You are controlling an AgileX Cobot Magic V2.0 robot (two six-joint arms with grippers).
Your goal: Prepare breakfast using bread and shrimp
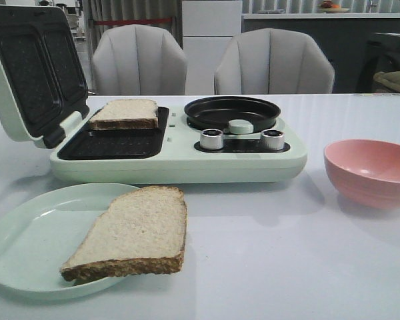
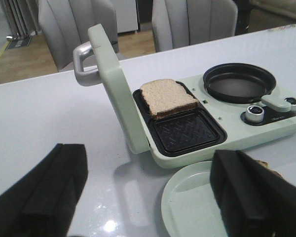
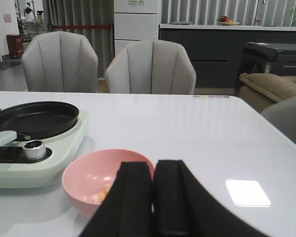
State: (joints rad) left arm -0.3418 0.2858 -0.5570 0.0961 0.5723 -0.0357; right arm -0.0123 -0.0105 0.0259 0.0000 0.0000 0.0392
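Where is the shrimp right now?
In the right wrist view the shrimp lies inside the pink bowl, on the table to the right of the breakfast maker, just ahead of the right gripper.

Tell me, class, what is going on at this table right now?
A two-armed robot is making breakfast, but neither gripper holds anything. One bread slice lies in the open sandwich maker, over its rear plate; the front plate is bare. The other slice rests on the pale green plate, overhanging its rim. The shrimp sit in the pink bowl. The frying pan looks empty. The left gripper is open near the plate; the right gripper is shut near the bowl.
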